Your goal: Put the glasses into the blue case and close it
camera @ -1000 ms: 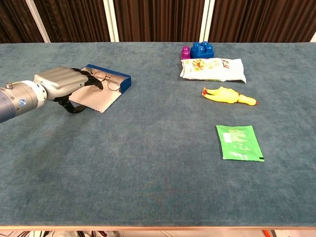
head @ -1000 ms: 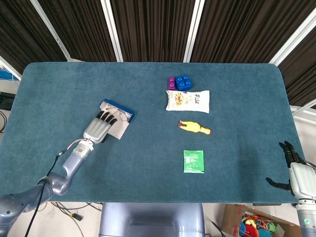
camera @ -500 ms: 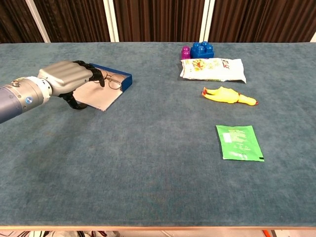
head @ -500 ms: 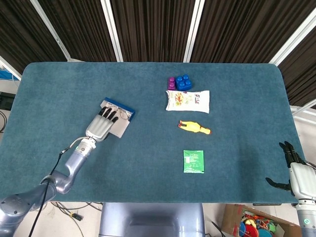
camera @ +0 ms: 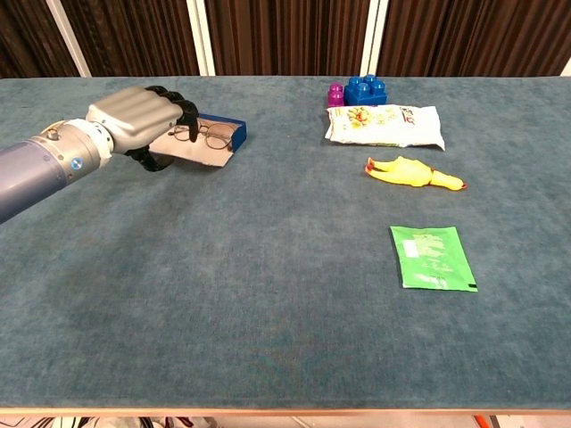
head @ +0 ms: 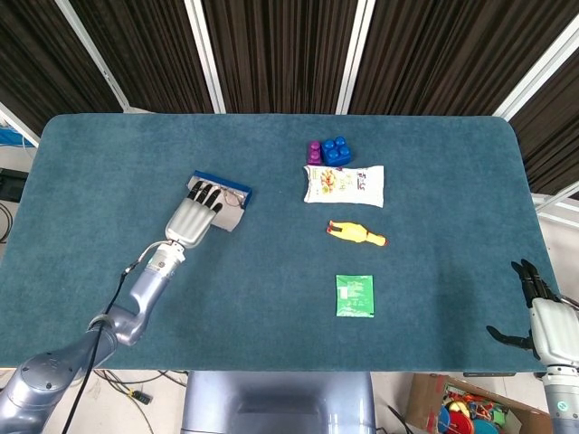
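Chest view: glasses (camera: 207,135) lie in the open blue case (camera: 217,141); left hand (camera: 143,120), fingers curled on its nine-o'clock edge, holding the case, must fold the lid over next.

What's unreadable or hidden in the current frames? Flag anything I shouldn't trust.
- Left hand contact: chest view shows the fingertips; it grips the blue case, not the glasses.
- Case lid side: hand covers only its left part in both views.
- Right hand: head view only, at the frame's corner; absent from chest view.
- Print on the white snack bag and green packet: too small.
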Motion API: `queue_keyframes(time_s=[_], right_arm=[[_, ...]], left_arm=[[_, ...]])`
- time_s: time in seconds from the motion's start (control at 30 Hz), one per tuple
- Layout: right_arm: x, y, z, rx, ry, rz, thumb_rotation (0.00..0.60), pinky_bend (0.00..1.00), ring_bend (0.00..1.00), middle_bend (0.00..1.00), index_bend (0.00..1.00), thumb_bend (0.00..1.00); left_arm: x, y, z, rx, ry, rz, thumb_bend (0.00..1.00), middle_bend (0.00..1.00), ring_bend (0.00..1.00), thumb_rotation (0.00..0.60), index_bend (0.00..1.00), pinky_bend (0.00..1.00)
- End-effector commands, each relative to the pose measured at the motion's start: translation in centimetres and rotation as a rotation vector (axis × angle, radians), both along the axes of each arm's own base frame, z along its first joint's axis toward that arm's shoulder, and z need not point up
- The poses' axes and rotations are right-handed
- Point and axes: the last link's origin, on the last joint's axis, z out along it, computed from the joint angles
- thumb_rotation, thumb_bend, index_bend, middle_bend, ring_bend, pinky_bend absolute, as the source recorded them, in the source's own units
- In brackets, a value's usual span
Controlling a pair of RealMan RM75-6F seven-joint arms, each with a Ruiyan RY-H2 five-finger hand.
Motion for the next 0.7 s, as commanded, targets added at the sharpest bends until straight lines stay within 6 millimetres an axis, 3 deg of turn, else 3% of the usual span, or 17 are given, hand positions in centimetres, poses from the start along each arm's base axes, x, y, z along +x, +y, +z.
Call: queue_keyframes(time_s=[0.03,0.23,0.7], right_arm=[[0.0,0.0,0.0,-0.002,-0.007,-0.002,0.6,0.29,0.16,0.01,0.07,0.17],[0.0,0.0,0.0,-0.002,-0.007,-0.003,0.6,0.29,0.16,0.01,0.07,0.17],[-0.1,0.0,0.0,0.005,-0.014,-0.017,0.6,0.29,0.17,0.01,0.07,0.17]], left_arm=[[0.8,0.7,0.2,0.023,0.012,-0.027,0.41,0.15,0.05,0.6,0.35,0.1],[1.1,1.7,-0.1,0.035,-0.009,0.009,0.41,0.16,0.05,0.6,0.36,0.1],[-1.0,1.5,-0.4,0.034,-0.01,0.067,0.41,0.15,0.05,0.6,0.46,0.1]])
